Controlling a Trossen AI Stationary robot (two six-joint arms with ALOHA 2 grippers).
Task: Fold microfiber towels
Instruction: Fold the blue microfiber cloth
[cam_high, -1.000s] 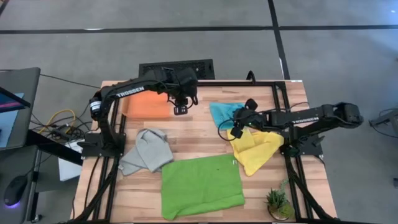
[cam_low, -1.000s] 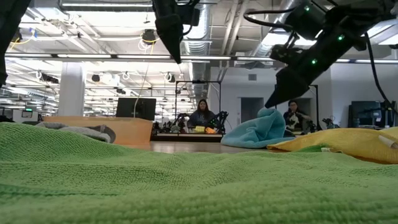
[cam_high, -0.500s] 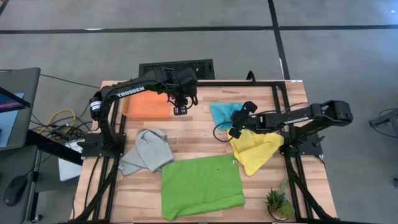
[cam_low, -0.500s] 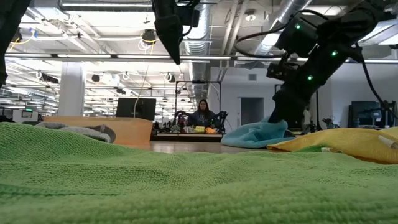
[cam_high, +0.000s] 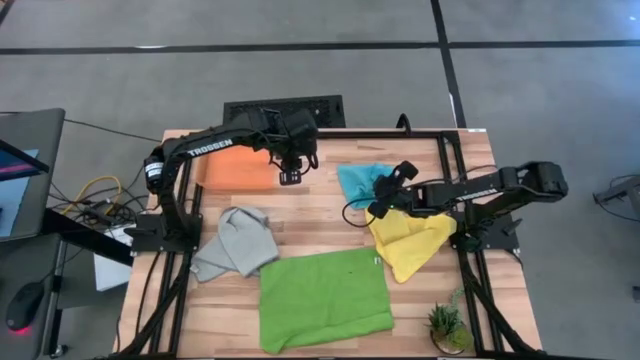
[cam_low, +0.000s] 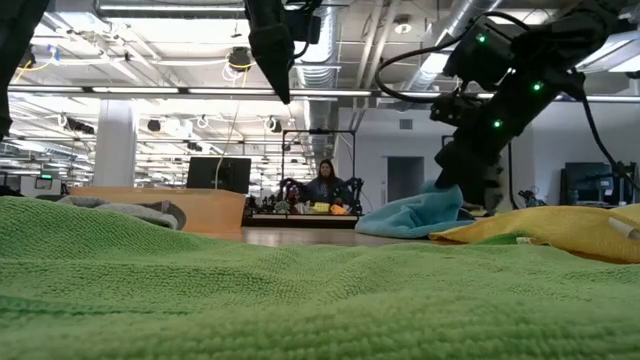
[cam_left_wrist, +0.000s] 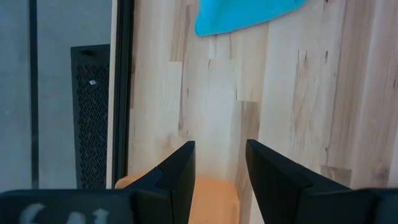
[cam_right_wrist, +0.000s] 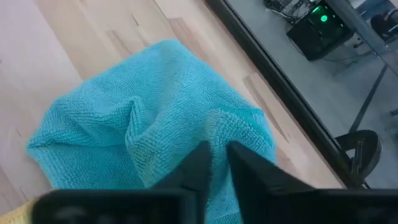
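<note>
The right gripper (cam_right_wrist: 214, 163) has its fingers close together, pinching a fold of the blue towel (cam_right_wrist: 155, 134), with the yellow towel (cam_high: 408, 240) just beside it. The left gripper (cam_left_wrist: 217, 163) stands open above the table (cam_left_wrist: 280, 93), over the edge of the orange towel (cam_high: 238, 170).

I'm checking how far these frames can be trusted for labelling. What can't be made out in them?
- High view: whether the right tool has hold of the turquoise towel; its own arm covers the contact.
- Right wrist view: the fingers are nearly together on that towel, but any pinched fold is hidden between them.
- Low view: the lime green towel fills the foreground and hides most of the table.
- Left wrist view: the orange towel is cut off by the frame edge.
</note>
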